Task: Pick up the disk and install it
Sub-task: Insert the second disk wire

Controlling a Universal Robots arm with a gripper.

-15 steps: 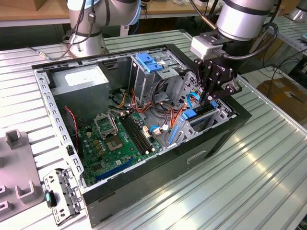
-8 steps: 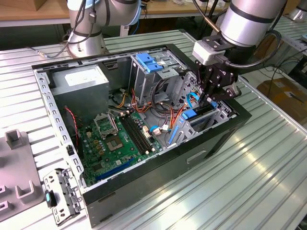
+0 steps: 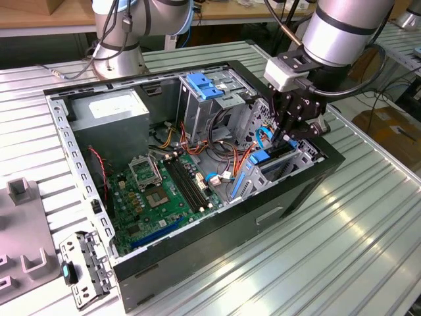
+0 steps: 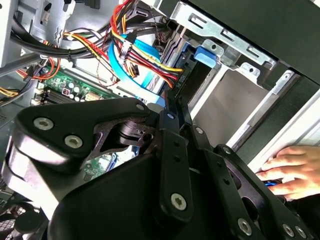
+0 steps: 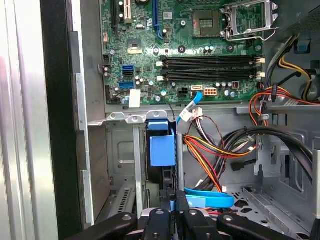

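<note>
Exterior view: jaws [image 3: 287, 137] clenched on disk [image 3: 279, 153], edge-up in case [image 3: 217, 250] drive bay.

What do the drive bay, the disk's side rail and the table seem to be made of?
Drive bay: bare sheet metal, likely steel; dull grey, stamped holes. Disk's side rail: probably plastic; even blue colour, moulded shape. Table: looks like aluminium; silvery, ribbed, reflecting light. The gripper sits at the disk.
</note>
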